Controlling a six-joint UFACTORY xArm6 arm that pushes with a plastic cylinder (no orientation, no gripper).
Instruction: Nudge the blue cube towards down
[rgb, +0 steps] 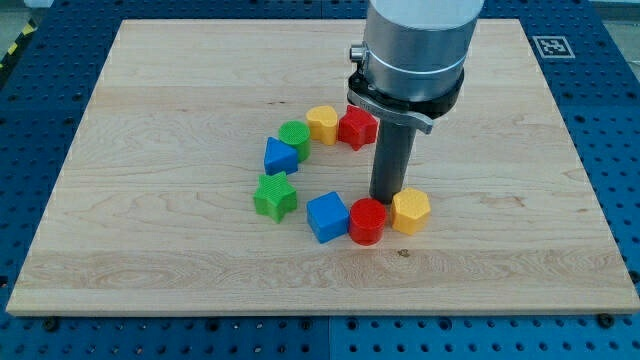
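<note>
- The blue cube (327, 217) lies on the wooden board (150, 260), a little below the board's middle, turned slightly so its edges are not square to the board.
- Just to its right, touching or nearly so, stands a red cylinder (367, 221); right of that, a yellow hexagonal block (411, 211), close against the cylinder.
- To the cube's left, a short way apart, sits a green star block (275, 195).
- My tip (386, 197) is down at the board just above the gap between the red cylinder and the yellow hexagonal block, up and to the right of the blue cube. It does not touch the cube; whether it touches the cylinder or the hexagon I cannot tell.
- I carry no jaws, only the straight dark rod, so there is nothing to spread or pinch.
- Higher up, an arc of blocks: a second blue block (280, 155) of unclear shape, a green round block (295, 136) just above and right of it, then a yellow block (322, 124) and a red block (357, 127) side by side, close together.
- The red block sits just left of my rod, partly behind my housing.
- Around the board lies a blue perforated table (600, 150).
</note>
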